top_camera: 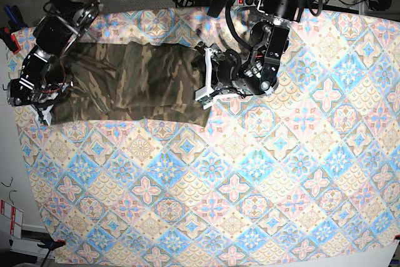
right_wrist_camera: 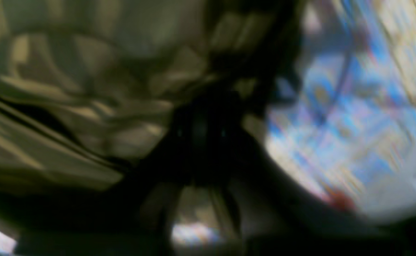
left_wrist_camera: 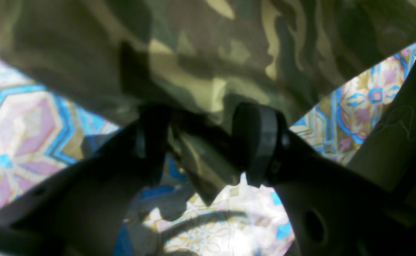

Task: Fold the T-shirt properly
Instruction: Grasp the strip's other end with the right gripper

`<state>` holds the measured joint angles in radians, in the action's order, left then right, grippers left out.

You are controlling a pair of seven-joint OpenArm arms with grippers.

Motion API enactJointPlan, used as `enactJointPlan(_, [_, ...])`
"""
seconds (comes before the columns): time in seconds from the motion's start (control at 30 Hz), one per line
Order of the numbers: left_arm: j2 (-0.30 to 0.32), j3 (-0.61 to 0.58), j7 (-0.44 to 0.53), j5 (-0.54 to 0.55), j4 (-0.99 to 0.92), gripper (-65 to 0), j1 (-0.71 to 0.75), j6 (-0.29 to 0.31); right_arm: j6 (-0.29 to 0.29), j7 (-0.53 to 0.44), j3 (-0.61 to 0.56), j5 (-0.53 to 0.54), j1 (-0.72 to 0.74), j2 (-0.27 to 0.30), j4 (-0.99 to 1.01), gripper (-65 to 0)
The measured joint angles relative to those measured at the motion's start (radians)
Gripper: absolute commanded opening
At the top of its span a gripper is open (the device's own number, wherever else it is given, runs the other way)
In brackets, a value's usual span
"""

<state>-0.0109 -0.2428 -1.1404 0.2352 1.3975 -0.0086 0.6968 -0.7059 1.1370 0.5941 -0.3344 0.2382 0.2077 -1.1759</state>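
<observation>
Clearly the T-shirt (top_camera: 131,82) is limp and light; my left hand (left_wrist_camera: 201,142) and right hand (top_camera: 44,109) pinch its opposite edges.

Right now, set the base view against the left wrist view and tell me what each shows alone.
Only the base view shows the whole T-shirt stretched as a long band between both arms, and the right pincer at its far end. Only the left wrist view shows the left pincer with a bunch of camouflage fabric between its fingers. Both show the T-shirt over the tile-patterned cloth.
</observation>
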Motion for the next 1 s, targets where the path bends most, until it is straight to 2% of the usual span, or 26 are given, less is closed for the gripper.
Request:
enactJointPlan(0.3, [-0.036,-0.003,0.002,0.012,-0.119,-33.7,-0.080,0.011,0.003,0.170,-0.219,0.205,-0.096,0.003,-0.362,-62.6])
enactJointPlan(0.4, [-0.039,-0.004,0.057,0.004,-0.124,-33.7,-0.079,0.008,0.005,0.209,-0.252,0.209,-0.103,0.003,-0.438,-62.6])
enactJointPlan(0.6, [-0.061,-0.019,0.056,-0.011,-0.127,-33.4,-0.088,0.006,0.005,0.256,-0.413,0.209,-0.221,0.004,-0.658,-62.6])
enactJointPlan(0.73, [-0.087,-0.056,0.058,-0.018,-0.164,-33.6,-0.114,-0.003,0.006,0.265,-0.514,0.209,-0.217,-0.001,-0.723,-62.6])
enactJointPlan(0.83, [-0.098,-0.040,0.056,-0.013,-0.179,-33.6,-0.124,-0.003,0.005,0.263,-0.534,0.223,-0.219,-0.046,-0.720,-62.4])
enactJointPlan(1.0, [-0.094,-0.035,0.056,-0.008,-0.179,-33.6,-0.121,0.000,0.006,0.262,-0.499,0.210,-0.214,-0.042,-0.709,-62.4])
